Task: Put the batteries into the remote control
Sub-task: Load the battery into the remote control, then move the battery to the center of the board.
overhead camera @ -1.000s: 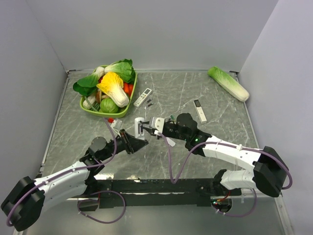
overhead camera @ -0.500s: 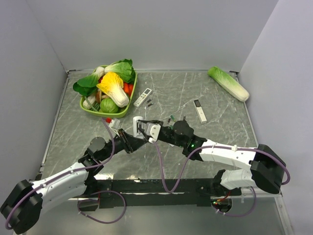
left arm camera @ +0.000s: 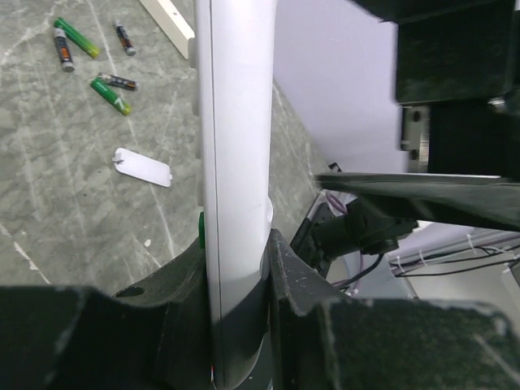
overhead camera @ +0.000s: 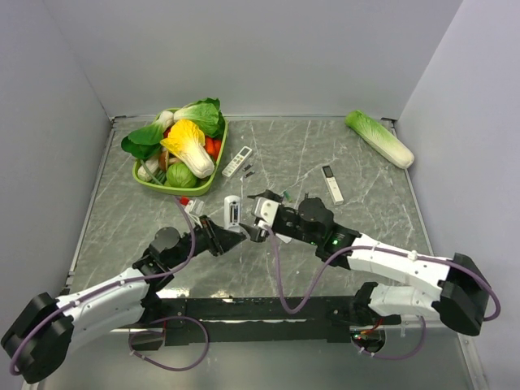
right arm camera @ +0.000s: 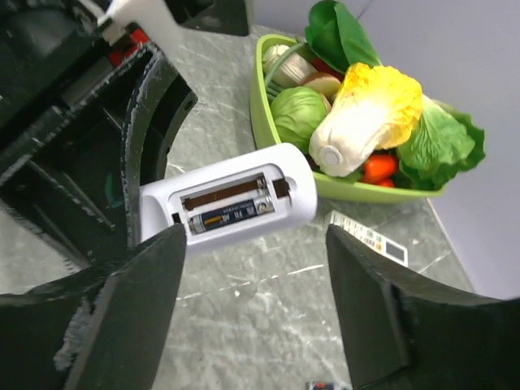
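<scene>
- One battery [right arm camera: 231,214] is seated in the remote control [right arm camera: 284,191], which is clamped aloft by the left gripper [left arm camera: 236,264].
- The right gripper [right arm camera: 253,244], spread and empty, is faced by the open bay [right arm camera: 227,195], whose long axis runs crosswise.

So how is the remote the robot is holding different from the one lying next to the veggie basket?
The remote control is clamped in the left pincer; the buttoned remote lies flat on the table beside the green basket. The remote control shows its open back with one battery inside; the buttoned remote shows its buttons. The remote control looks wider, the buttoned remote slimmer. Both are white.
</scene>
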Controlling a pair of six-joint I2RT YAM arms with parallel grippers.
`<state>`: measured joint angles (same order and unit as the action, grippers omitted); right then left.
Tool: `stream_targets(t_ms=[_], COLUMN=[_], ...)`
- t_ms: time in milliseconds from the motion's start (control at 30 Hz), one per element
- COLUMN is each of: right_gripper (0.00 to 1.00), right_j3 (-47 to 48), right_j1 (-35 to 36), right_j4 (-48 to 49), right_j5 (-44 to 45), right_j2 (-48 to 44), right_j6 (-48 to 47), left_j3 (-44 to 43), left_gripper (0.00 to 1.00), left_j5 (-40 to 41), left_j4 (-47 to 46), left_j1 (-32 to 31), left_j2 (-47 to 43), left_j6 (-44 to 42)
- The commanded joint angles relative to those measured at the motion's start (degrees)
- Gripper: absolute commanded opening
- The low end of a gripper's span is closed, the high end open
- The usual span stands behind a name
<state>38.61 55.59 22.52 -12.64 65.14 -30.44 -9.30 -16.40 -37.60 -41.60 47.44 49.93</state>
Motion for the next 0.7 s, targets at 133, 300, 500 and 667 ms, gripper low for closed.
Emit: stream_targets(t_ms=[133,300,500,667], right_gripper=[1.0,1.0,1.0,1.0], right_j3=[4.9,9.7,14.2,17.3], right_j1=[-6.7,-12.1,-21.0,-29.0], right_j4=[-10.2,-23.8,-37.2,-43.7], right_j5=[3.5,12.6,10.4,0.6], right_j2=[-7.3,-6.1,0.2,8.9], right_j6=[18.5,28.1,35.1,36.9], left_j3=[0.3,3.3,5.0,5.3], left_gripper=[0.01,0.01,0.01,0.01], left_j5=[3.2,3.0,0.9,-0.3], left_j4=[-4.1,-7.7,-12.8,-14.7], left_j1=[-0.1,0.2,0.2,0.1], left_j2=[1.7,2.0,4.6,6.1], left_j6=[-4.6,-5.4,-6.0,-6.2])
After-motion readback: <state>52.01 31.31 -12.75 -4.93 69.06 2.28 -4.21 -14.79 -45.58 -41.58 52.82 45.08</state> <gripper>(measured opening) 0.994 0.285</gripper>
